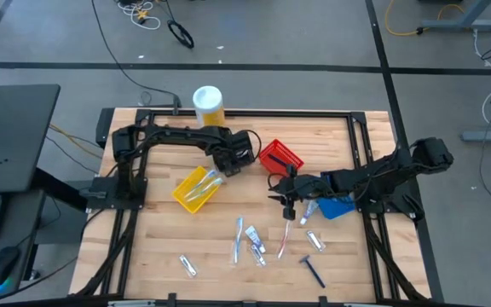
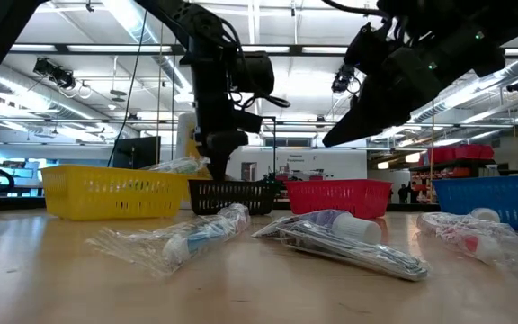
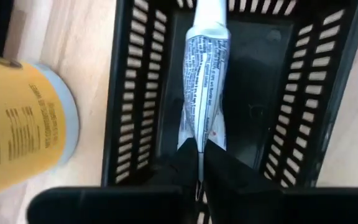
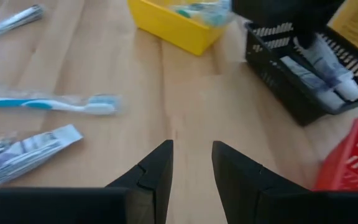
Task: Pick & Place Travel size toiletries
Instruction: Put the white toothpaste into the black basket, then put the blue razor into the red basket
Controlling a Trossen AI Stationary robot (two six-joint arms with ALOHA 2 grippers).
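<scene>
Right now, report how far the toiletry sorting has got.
Done: wrapped items lie in the yellow basket and tubes in the black basket. In hand: the left gripper pinches a white tube over that basket. Left: toothbrushes, a razor and packets on the table.

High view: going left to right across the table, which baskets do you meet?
Yellow basket → black basket, under the left gripper → red basket → blue basket, partly under the right arm.
</scene>
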